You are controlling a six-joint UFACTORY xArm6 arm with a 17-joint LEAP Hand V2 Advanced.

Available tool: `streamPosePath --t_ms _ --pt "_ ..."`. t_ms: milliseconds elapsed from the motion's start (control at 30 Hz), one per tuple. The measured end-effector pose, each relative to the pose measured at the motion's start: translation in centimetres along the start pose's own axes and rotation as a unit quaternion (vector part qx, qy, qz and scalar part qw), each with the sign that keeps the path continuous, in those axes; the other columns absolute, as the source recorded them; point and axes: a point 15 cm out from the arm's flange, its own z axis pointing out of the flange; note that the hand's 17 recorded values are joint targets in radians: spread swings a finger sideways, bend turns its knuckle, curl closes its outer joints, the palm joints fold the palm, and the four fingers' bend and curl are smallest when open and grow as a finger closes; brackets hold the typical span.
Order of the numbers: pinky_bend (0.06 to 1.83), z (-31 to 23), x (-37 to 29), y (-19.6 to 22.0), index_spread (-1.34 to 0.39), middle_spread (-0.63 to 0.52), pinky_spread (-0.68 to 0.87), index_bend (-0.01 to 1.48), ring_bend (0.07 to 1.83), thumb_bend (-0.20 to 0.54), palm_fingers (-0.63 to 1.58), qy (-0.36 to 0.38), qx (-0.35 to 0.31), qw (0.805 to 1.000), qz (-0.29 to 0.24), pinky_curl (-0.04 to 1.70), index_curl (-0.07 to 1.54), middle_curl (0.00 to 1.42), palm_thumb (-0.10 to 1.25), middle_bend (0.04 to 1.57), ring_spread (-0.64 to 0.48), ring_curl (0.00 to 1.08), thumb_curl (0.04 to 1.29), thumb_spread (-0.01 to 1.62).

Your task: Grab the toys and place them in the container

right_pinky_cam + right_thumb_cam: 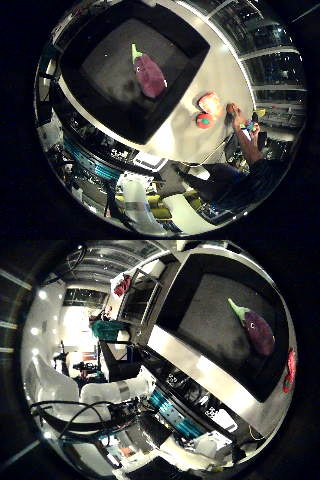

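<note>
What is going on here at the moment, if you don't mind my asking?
The robot is clearing toys from a table into a black container. A purple toy eggplant already lies inside the container. Two reddish toys, a tomato and an orange-red piece, sit on the table beside the container. A person's hand is setting down or touching another toy near them. The palm cameras look down from above the container.
</note>
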Motion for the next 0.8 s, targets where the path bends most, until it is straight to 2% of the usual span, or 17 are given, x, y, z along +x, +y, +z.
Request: streamPosePath --t_ms 433,600,800 --pt "0.53 -8.0 17.0 1.3 -0.44 0.09 0.51 0.16 0.26 -0.030 0.01 0.051 0.077 0.991 0.093 0.35 0.25 0.29 0.39 0.19 0.24 0.24 0.30 0.91" --pt "0.53 -7.4 23.4 2.3 -0.44 0.08 0.50 0.16 0.26 -0.029 0.02 0.068 0.067 0.988 0.123 0.34 0.26 0.30 0.40 0.20 0.23 0.25 0.30 0.91" --pt "0.50 -4.6 29.9 4.2 -0.42 0.06 0.49 0.16 0.25 -0.029 0.04 0.108 0.040 0.984 0.135 0.32 0.26 0.32 0.43 0.20 0.22 0.25 0.30 0.93"
